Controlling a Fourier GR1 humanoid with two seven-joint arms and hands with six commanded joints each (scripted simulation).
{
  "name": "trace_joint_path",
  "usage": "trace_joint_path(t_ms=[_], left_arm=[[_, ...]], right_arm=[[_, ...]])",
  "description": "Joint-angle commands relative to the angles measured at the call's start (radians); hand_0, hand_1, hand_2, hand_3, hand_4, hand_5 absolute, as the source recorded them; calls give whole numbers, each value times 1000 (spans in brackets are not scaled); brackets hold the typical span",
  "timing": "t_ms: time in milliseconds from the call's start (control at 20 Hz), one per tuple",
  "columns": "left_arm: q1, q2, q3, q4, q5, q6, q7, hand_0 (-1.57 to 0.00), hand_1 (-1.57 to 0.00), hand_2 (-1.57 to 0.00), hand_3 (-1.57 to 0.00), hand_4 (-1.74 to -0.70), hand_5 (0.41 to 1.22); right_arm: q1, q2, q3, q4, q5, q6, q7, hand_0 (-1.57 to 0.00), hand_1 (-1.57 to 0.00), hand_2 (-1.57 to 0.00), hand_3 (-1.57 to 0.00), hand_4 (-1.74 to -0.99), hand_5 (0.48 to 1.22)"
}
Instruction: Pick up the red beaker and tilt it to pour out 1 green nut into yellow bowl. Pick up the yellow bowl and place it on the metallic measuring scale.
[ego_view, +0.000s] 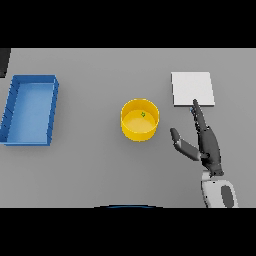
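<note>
Grey table, flat and plain, dark strip at the far left edge. The bowl sits about mid-table, yellow, upright, with a small green nut lying inside it, so the pour looks done. No red beaker in view.

Taking the bowl as landmark: the scale, a pale square plate, lies to its right and a bit farther from the robot, apart from it. A blue tray lies well to the bowl's left. The right hand is to the bowl's right and slightly nearer the robot, not touching it, fingers straight and spread, thumb out toward the bowl, fingertips reaching the scale's near edge. It holds nothing. Left hand just visible at the upper left edge.

Judgement: next step is grasping the bowl. It lies to the left of the right hand, on the thumb side, near. The bowl is round, so no long axis matters; a side grip on the rim or wall should do. The carry then runs right and away, a short way to the scale.
</note>
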Motion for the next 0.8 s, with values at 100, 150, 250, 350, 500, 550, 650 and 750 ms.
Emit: trace_joint_path(t_ms=[100,150,250,350,500,550,650,750], left_arm=[[102,54,67,9,125,79,53,-1571,-1571,-1571,-1525,-1740,1221],[132,63,76,12,155,105,104,-1571,-1571,-1571,-1534,-1740,1221],[199,78,112,-2,235,153,177,-1571,-1571,-1571,-1547,-1741,1221],[266,95,147,-43,314,194,225,-1571,-1571,-1571,-1556,-1741,1221],[392,120,167,-156,409,240,278,-1571,-1571,-1571,-1462,-1741,1221],[447,132,172,-210,441,263,288,-1571,-1571,-1571,-1428,-1741,1221],[561,160,175,-358,506,312,340,-1571,-1571,-1571,-1374,-1741,1221],[679,188,166,-521,559,383,399,-1571,-1571,-1571,-1379,-1741,1221]], right_arm=[[-12,-12,-2,-9,-8,12,19,1,1,1,1,-1106,642],[-8,-23,-2,-20,-6,16,7,1,1,1,1,-1126,651],[6,-18,6,-18,-16,31,0,1,1,1,1,-1148,663],[2,-29,-3,-6,-14,28,5,1,1,1,1,-1165,672],[-2,-37,2,-12,-2,29,-10,1,1,1,1,-1188,696],[1,-31,14,-17,14,22,-8,1,1,1,1,-1191,702],[5,-33,5,-10,10,18,0,1,1,1,1,-1194,703],[-7,-36,4,8,11,20,-12,1,1,1,1,-1202,709]])
